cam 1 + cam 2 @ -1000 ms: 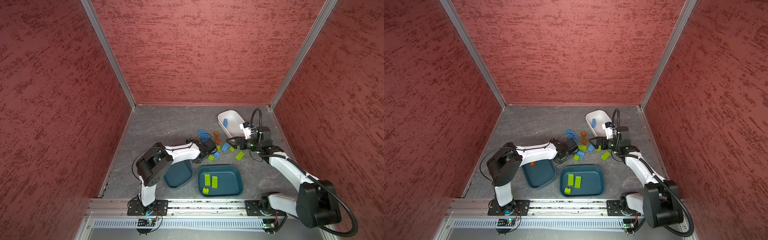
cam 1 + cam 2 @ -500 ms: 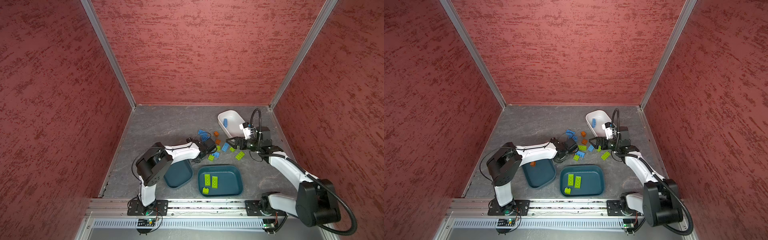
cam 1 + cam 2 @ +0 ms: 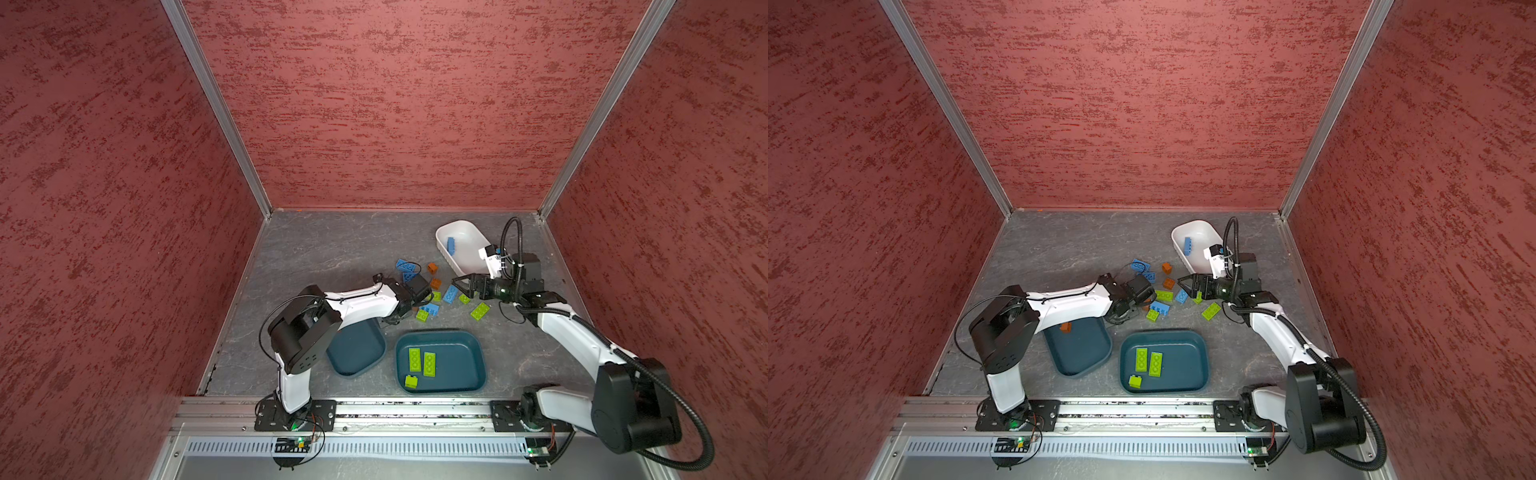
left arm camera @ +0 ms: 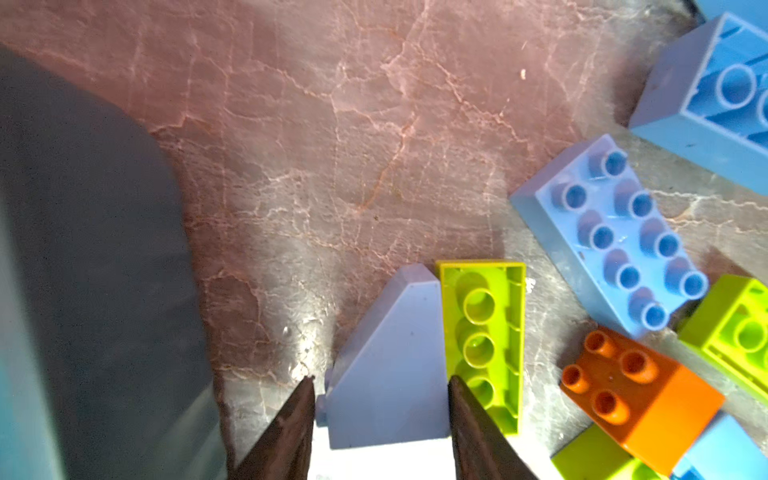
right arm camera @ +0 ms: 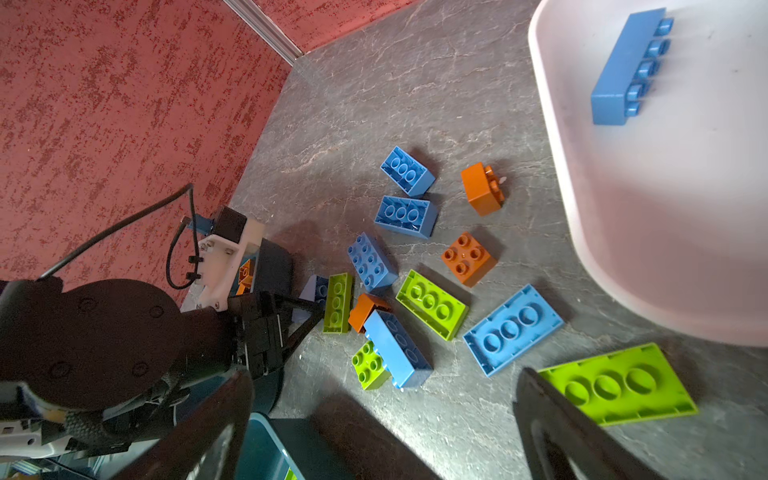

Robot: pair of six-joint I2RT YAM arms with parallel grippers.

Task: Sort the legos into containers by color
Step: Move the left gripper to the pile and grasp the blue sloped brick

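No lettering, number, brand or sign can be read on the legos (image 5: 432,303), the containers (image 3: 457,370) or the walls

3 tall walls stand around the space: a left wall (image 3: 104,208), a far wall (image 3: 407,104) and a right wall (image 3: 685,208). All are dark red with a rough, spotty look. Shiny metal strips (image 3: 218,108) run down the 2 far corners. The floor (image 3: 332,249) is flat grey stone with thin pale cracks. A metal rail (image 3: 415,409) runs along the near edge. Light is soft and even
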